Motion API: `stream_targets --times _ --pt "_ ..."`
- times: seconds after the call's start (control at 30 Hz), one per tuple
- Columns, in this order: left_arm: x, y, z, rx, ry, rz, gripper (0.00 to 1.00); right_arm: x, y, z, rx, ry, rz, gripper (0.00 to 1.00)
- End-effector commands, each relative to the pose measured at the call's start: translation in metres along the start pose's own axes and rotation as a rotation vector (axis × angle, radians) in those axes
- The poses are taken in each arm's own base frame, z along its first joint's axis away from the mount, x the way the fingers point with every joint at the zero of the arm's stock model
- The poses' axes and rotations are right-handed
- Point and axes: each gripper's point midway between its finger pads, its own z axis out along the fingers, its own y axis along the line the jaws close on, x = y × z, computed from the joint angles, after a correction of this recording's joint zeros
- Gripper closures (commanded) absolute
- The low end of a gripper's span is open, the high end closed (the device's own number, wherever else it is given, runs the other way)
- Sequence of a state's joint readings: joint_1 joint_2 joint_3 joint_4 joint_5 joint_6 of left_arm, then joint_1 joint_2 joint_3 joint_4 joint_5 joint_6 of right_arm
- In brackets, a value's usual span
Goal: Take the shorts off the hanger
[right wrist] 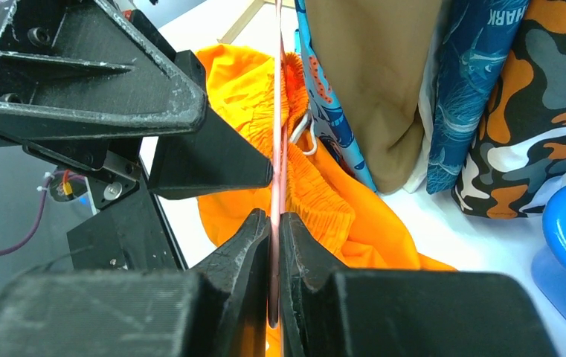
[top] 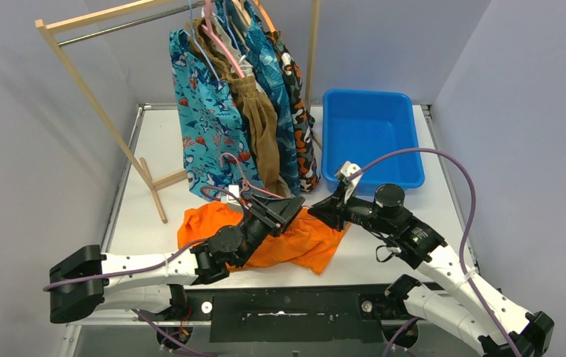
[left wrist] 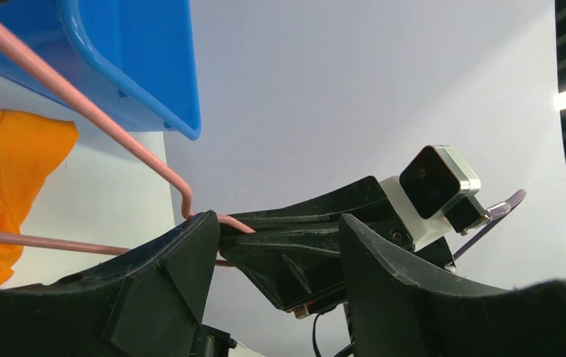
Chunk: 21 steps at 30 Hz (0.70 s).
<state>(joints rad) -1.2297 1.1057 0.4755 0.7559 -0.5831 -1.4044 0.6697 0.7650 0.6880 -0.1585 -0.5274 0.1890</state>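
Nearest me, my two black-and-white arms reach inward over the white table [top: 146, 216], their wrists almost meeting at the centre. The right gripper [right wrist: 274, 223] is clenched on a thin pink wire hanger [left wrist: 79, 98], its flat fingers pressed against the wire. The left gripper [top: 288, 208] stands parted just beside it, with one finger touching the same wire and nothing grasped.

Under both grippers lie the plain orange fabric shorts [top: 302, 242], crumpled flat on the table, with a gathered waistband. I cannot tell whether they are clipped to the hanger.

Farther right sits a deep rectangular blue plastic tub [top: 369, 141], its smooth floor showing.

At the back, a pale wooden rack [top: 97, 104] holds more shorts hanging side by side: teal shark-print shorts [top: 209, 126], plain brown shorts [top: 261, 123], blue patterned shorts [top: 276, 89], and orange, black and white camouflage shorts [top: 303, 141].
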Motion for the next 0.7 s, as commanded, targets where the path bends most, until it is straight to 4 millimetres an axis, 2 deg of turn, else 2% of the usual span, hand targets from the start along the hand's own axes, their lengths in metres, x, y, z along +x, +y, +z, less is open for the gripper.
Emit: stream_targets --times 0.0,0.07,0.2,0.33,0.43,0.57,0.67 --pt "0.001 0.014 -0.001 -0.054 -0.025 -0.043 0.40 -0.024 0.015 -0.003 -0.057 -0.084 -0.062 1.00" --pt "0.002 0.023 -0.001 -0.100 -0.026 -0.056 0.40 -0.024 0.013 -0.003 -0.050 -0.082 -0.065 1.00" --pt "0.001 0.029 -0.003 -0.153 -0.039 -0.056 0.39 -0.024 0.011 -0.004 -0.034 -0.088 -0.073 1.00" --pt "-0.011 0.030 -0.004 -0.163 -0.102 -0.073 0.39 -0.021 0.017 -0.004 -0.075 -0.078 -0.072 1.00" --pt "-0.017 0.019 0.002 -0.117 -0.143 -0.094 0.41 -0.016 0.022 -0.001 -0.112 -0.060 -0.074 1.00" --pt "-0.008 0.002 0.017 -0.092 -0.135 -0.067 0.43 -0.009 0.027 0.000 -0.141 -0.031 -0.079 1.00" --pt "-0.002 0.001 0.020 -0.078 -0.117 -0.075 0.53 -0.006 0.029 0.000 -0.145 -0.026 -0.086 1.00"
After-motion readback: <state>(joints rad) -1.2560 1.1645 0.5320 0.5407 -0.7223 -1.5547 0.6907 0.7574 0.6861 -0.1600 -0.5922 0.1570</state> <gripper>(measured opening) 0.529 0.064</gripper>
